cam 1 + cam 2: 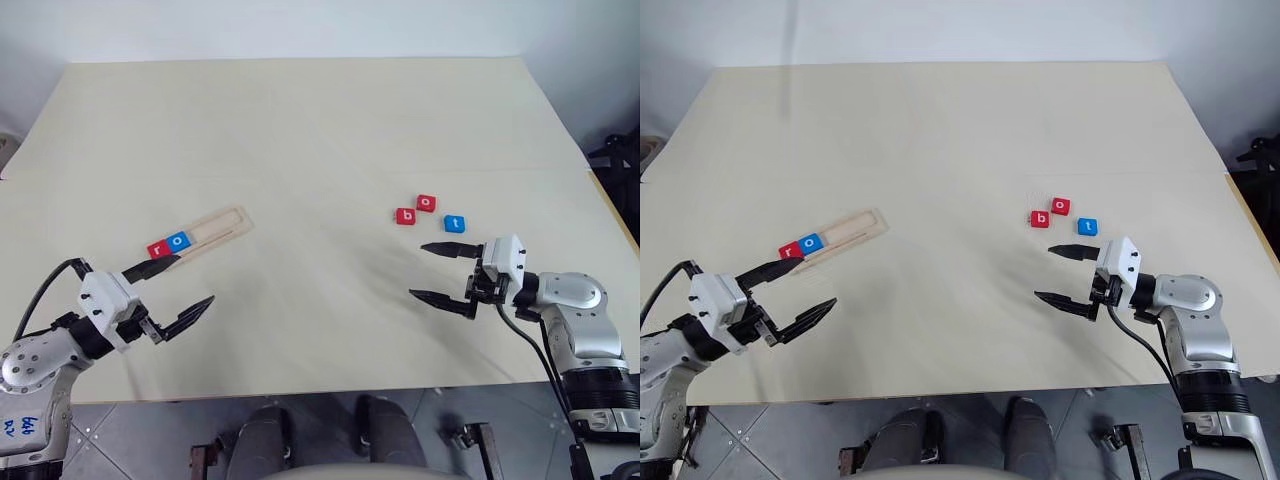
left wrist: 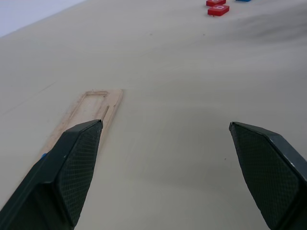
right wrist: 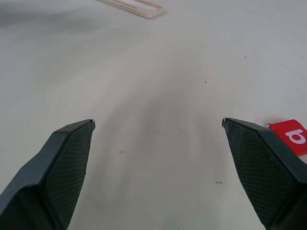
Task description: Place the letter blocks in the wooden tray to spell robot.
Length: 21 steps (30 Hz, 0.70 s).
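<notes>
You're looking at a robot test bench, a lab or workshop rather than a home. A large plain cream tabletop (image 1: 320, 130) stands against a bare white wall (image 1: 320, 25), set up only with toy letter blocks (image 1: 426, 203) and a wooden tray (image 1: 222, 225). Grey tiled floor (image 1: 150, 425) below; dark equipment (image 1: 618, 160) at the table's right edge.

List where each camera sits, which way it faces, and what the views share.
Head pair: looks forward and down over the table; shows both arms, left gripper and right gripper open.
Left wrist: looks along its jaws toward the wooden tray.
Right wrist: looks along its jaws across the table; red b block beside.
Shared: tray, b block.
</notes>
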Each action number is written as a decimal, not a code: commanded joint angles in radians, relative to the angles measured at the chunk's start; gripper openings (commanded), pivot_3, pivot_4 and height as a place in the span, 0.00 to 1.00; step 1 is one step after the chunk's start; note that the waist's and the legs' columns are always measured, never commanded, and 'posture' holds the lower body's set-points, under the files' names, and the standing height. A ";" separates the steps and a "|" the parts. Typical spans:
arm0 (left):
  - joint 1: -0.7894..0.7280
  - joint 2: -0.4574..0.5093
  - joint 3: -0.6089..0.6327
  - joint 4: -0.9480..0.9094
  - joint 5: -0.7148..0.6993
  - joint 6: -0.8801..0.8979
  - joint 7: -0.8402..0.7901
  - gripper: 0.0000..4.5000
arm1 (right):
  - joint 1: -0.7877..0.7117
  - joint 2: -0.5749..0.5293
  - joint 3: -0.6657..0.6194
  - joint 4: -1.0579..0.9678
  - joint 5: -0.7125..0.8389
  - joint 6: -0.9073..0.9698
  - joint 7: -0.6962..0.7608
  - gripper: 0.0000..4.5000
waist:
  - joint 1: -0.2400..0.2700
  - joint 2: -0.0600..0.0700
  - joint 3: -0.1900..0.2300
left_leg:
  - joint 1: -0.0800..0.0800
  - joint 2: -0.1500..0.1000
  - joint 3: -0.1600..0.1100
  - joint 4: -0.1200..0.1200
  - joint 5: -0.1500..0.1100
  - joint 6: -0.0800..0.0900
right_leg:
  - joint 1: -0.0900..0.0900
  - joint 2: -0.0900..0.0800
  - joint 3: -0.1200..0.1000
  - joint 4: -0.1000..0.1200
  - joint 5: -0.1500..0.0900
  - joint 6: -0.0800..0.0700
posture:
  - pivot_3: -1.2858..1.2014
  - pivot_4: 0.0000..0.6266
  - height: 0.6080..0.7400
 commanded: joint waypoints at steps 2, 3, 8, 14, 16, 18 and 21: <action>0.016 -0.020 0.041 -0.022 -0.021 0.016 0.052 1.00 | -0.011 0.020 0.007 -0.005 0.004 -0.015 -0.007 0.99 | 0.000 0.000 0.000 | 0.000 0.000 0.000 0.000 0.000 0.000 | 0.000 0.000 0.000 0.000 0.000 0.000 | 0.52 0.24 1.00; 0.022 -0.028 0.048 -0.027 -0.029 0.021 0.064 1.00 | -0.012 0.025 0.010 -0.007 0.004 -0.016 -0.008 0.99 | 0.000 0.000 0.000 | 0.000 0.000 0.000 0.000 0.000 0.000 | 0.000 0.000 0.000 0.000 0.000 0.000 | 0.52 0.24 1.00; 0.124 -0.128 0.158 -0.034 -0.064 0.003 0.155 1.00 | -0.050 0.098 0.046 -0.065 0.028 0.028 -0.033 0.99 | -0.007 0.000 0.000 | 0.000 0.001 -0.001 0.000 0.000 0.000 | 0.000 0.000 0.001 0.000 0.000 0.000 | 0.52 0.24 1.00; 0.244 -0.265 0.269 0.007 -0.068 -0.073 0.246 1.00 | -0.104 0.191 0.101 -0.141 0.048 0.063 -0.060 0.99 | 0.005 0.000 0.000 | 0.000 0.000 -0.001 0.001 0.000 0.000 | 0.000 0.000 0.000 0.000 0.000 0.000 | 0.52 0.24 1.00; 0.267 -0.280 0.288 0.039 -0.067 -0.095 0.244 1.00 | -0.119 0.213 0.116 -0.163 0.051 0.074 -0.070 0.99 | 0.005 -0.001 0.000 | 0.000 0.000 -0.001 0.001 -0.001 0.001 | 0.000 0.000 0.000 0.000 0.000 0.000 | 0.52 0.24 1.00; 0.262 -0.266 0.292 0.075 -0.067 -0.106 0.225 1.00 | -0.130 0.221 0.124 -0.173 0.051 0.084 -0.075 0.99 | 0.007 -0.001 -0.001 | 0.000 0.000 -0.002 0.001 -0.001 0.001 | 0.000 0.000 0.000 0.000 0.000 0.000 | 0.52 0.24 1.00; 0.214 -0.207 0.282 0.115 -0.085 -0.084 0.188 1.00 | -0.142 0.219 0.124 -0.165 0.046 0.090 -0.075 0.99 | 0.012 -0.001 -0.001 | 0.000 0.000 -0.002 0.001 -0.001 0.001 | 0.000 0.000 0.000 0.000 0.000 0.000 | 0.52 0.24 1.00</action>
